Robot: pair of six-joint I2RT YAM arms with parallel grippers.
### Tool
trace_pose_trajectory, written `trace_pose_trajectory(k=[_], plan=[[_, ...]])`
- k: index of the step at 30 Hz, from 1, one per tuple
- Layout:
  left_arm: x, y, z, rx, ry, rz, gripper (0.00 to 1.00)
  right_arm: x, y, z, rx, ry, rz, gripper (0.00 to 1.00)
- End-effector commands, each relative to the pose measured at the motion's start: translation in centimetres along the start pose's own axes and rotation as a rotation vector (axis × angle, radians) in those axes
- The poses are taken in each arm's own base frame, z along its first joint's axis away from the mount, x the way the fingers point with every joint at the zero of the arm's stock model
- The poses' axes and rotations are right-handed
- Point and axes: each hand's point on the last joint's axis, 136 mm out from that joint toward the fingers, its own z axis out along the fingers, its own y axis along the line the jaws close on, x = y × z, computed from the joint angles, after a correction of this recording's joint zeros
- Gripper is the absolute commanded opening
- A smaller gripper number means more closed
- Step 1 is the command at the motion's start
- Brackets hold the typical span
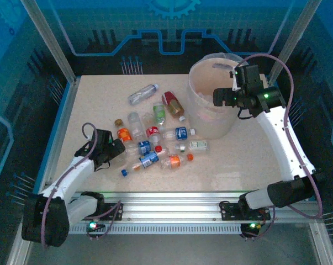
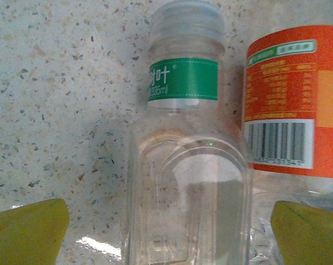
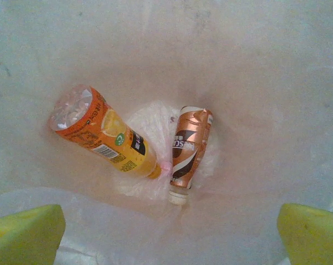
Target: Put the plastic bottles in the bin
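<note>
1. Bottles point(image 1: 155, 138) lie scattered on the table point(image 1: 89, 110), left of the bin point(image 1: 210, 124).
2. My left gripper point(image 2: 169, 232) gapes wide, one finger either side of a clear green-labelled bottle point(image 2: 185, 165).
3. My right gripper point(image 3: 169, 234) hangs open above the bin; orange bottle point(image 3: 102, 132) and copper bottle point(image 3: 189, 144) lie inside.

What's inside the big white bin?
Inside the bin lie an orange bottle and a shiny brown bottle, on the bag liner. Anything beneath them or under the liner's folds is hidden.
</note>
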Motion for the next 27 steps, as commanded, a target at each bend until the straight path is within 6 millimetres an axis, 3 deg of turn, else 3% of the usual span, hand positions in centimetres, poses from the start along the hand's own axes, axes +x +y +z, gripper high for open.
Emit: trace_pose_trajectory(k=[1, 15, 22, 27], plan=[[0.5, 0.2, 0.9, 0.007, 0.024, -0.026, 0.95, -0.2, 0.7, 0.6, -0.006, -0.002, 0.006, 1.00], [0.8, 2.0, 2.7, -0.025, 0.042, -0.133, 0.79, -0.3, 1.7, 1.1, -0.024, 0.001, -0.009, 1.00], [0.4, 2.1, 3.1, -0.023, 0.036, -0.152, 0.60, 0.1, 2.2, 1.3, -0.032, 0.007, -0.012, 1.00], [-0.5, 1.6, 2.1, 0.001, 0.004, -0.150, 0.44, 0.3, 2.5, 1.1, -0.040, 0.004, -0.013, 1.00]])
